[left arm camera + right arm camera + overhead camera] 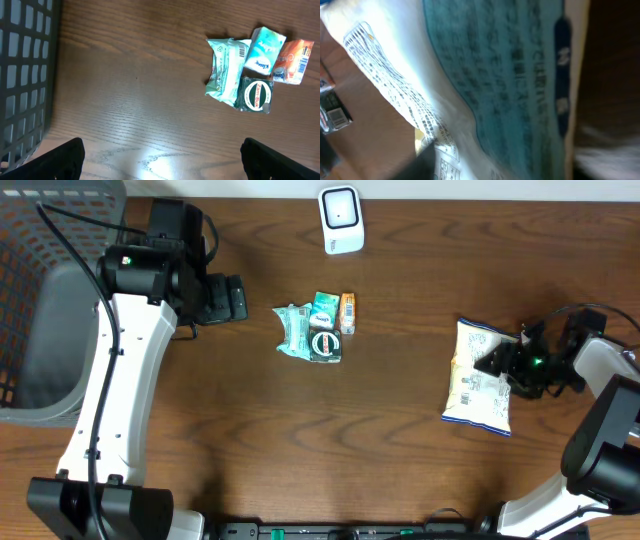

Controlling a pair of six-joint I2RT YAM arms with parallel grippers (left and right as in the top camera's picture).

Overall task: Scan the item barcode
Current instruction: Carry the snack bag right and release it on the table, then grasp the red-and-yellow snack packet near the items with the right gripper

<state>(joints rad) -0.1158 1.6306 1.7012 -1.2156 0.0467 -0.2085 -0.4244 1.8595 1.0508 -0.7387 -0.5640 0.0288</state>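
Overhead: the white and yellow crinkly snack bag point(476, 385) lies flat on the brown wooden surface point(380, 450), well apart from the white upright barcode scanner point(341, 220). The right pincer point(497, 363) is at the bag's right edge.

Left wrist: the left pincer point(162, 155) stands wide apart, holding nothing.

Right wrist: blurred printed film fills the frame, so I cannot tell whether the jaws are clamped. A shallow pinch on slack film could slip during lifting, and a crumpled bag could hide or crease its barcode.
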